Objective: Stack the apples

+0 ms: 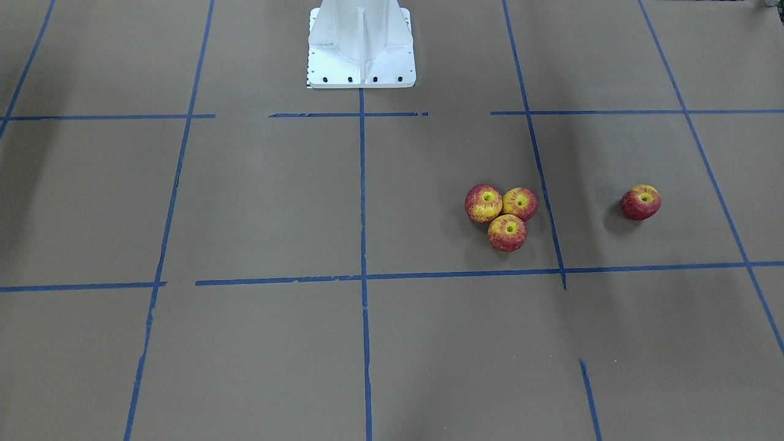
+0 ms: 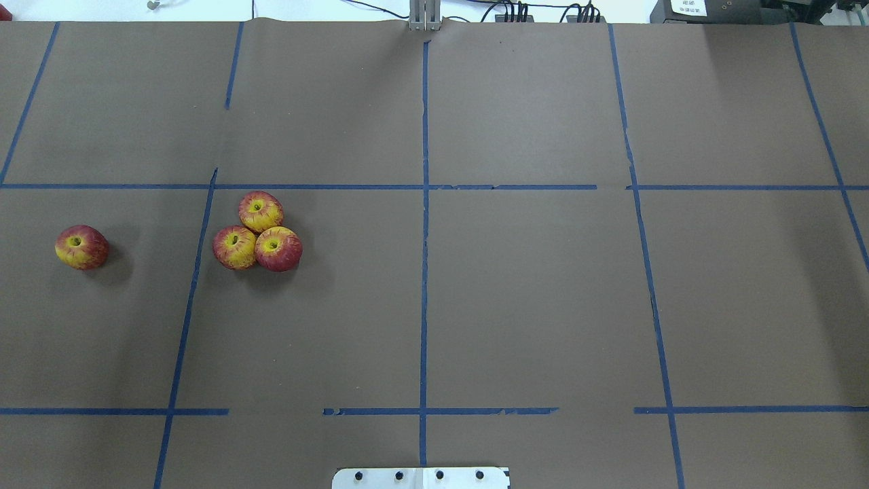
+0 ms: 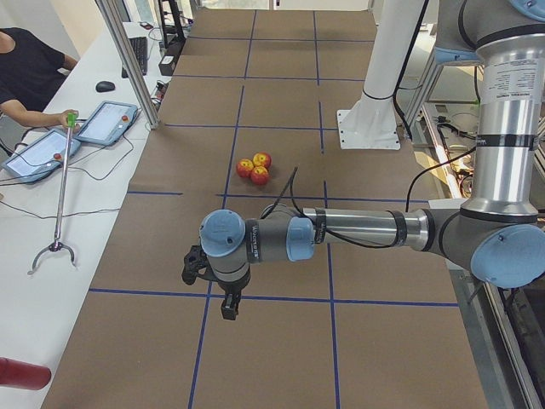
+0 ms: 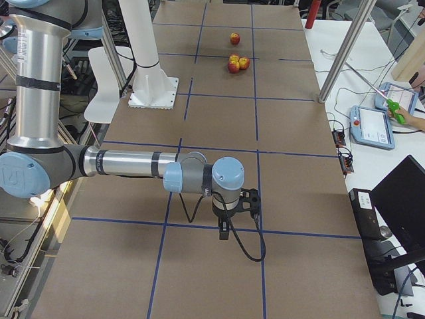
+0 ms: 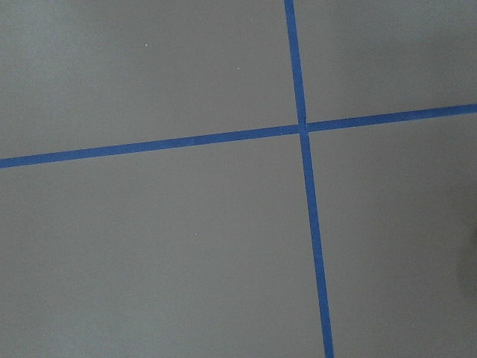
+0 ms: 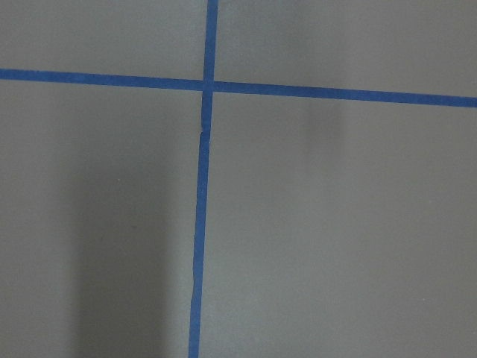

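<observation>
Red-streaked yellow apples (image 2: pixel 261 231), three pressed together in a triangle on the table (image 2: pixel 543 305), stem hollows up, in the robot's left half. Fourth apple (image 2: pixel 81 246) well apart, further out toward the left end. Nothing stacked yet. Left gripper (image 3: pixel 228 305) judged the nearer, hanging over the table's left end on the lone fruit's side of the cluster; right gripper (image 4: pixel 226 229) far across. Fingers of both open or closed, impossible to tell. Round fruit, no long axis to line up. Blue tape lines (image 2: pixel 424 272) and white pedestal (image 1: pixel 361 49) around.

I'm scanning for writing, and nothing reads. The white sticker (image 2: pixel 688 7) on the dark box (image 2: pixel 730 11) is too blurred for me.
</observation>
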